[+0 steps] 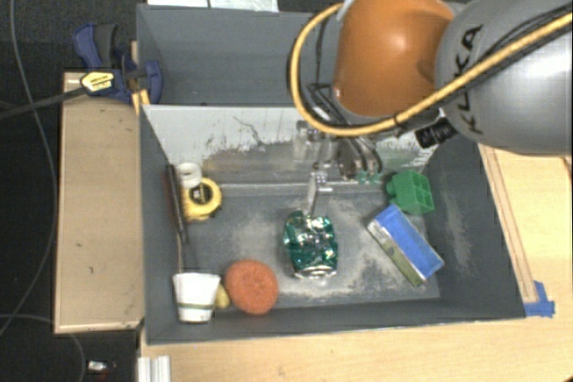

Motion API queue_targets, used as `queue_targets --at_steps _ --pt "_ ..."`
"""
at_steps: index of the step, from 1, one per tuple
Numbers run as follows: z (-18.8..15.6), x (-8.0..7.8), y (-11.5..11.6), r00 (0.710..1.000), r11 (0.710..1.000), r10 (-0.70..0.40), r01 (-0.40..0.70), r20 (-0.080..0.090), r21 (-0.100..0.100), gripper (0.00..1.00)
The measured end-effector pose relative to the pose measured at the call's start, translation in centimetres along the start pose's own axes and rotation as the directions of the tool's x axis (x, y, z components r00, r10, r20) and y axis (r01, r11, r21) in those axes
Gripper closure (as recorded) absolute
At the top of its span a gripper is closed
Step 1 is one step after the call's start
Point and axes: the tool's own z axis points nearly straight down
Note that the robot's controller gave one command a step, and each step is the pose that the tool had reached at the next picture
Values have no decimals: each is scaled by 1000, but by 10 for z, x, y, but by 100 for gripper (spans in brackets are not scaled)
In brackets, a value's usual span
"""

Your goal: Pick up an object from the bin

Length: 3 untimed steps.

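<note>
Camera view: crushed green can [310, 248] lies just below pincer [317, 197].

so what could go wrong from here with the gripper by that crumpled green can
The gripper hangs at the far edge of the crumpled green can, not over its middle, so a grasp might catch only the rim and slip. The can looks dented and shiny; it may crush or skid rather than lift. If shoved, it could bump the blue box nearby.
</note>
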Motion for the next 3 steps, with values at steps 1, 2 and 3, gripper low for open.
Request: queue_targets --at_steps 1,2,3 --pt "-5 -1 -1 1000 1000 3 -3 8 -1 0" --pt "22 14 -32 998 998 65 -65 8 -2 0" --pt "29 26 -49 997 997 74 -74 12 -4 0"
